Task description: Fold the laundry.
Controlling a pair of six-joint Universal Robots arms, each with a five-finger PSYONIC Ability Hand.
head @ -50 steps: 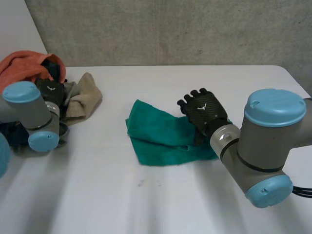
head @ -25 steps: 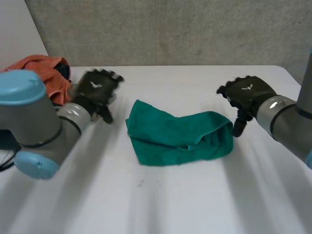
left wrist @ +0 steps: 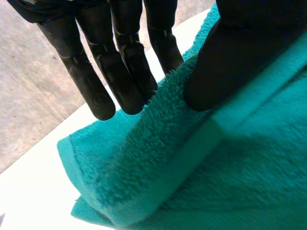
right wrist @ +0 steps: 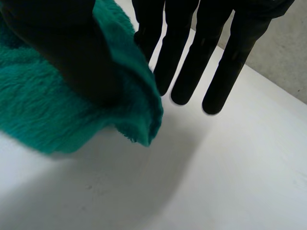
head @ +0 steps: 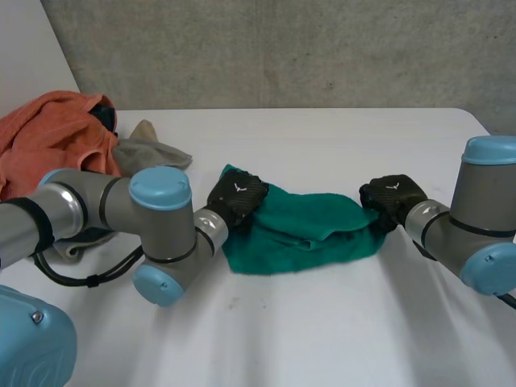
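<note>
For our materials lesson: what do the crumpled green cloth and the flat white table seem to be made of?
The crumpled green cloth looks like terry towelling, probably cotton: matt, with fuzzy raised loops. The flat white table looks smooth and even, perhaps laminate or painted board; uncertain.

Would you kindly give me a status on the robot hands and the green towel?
Left robot hand pinching crumpled green terry towel at left end. Right robot hand pinching right end. Orange cloth and beige cloth lie close together.

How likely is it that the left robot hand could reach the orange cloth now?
Probably not at once: the left robot hand pinches the green towel at its edge and must let go first. Otherwise the orange cloth lies unblocked nearby.
</note>
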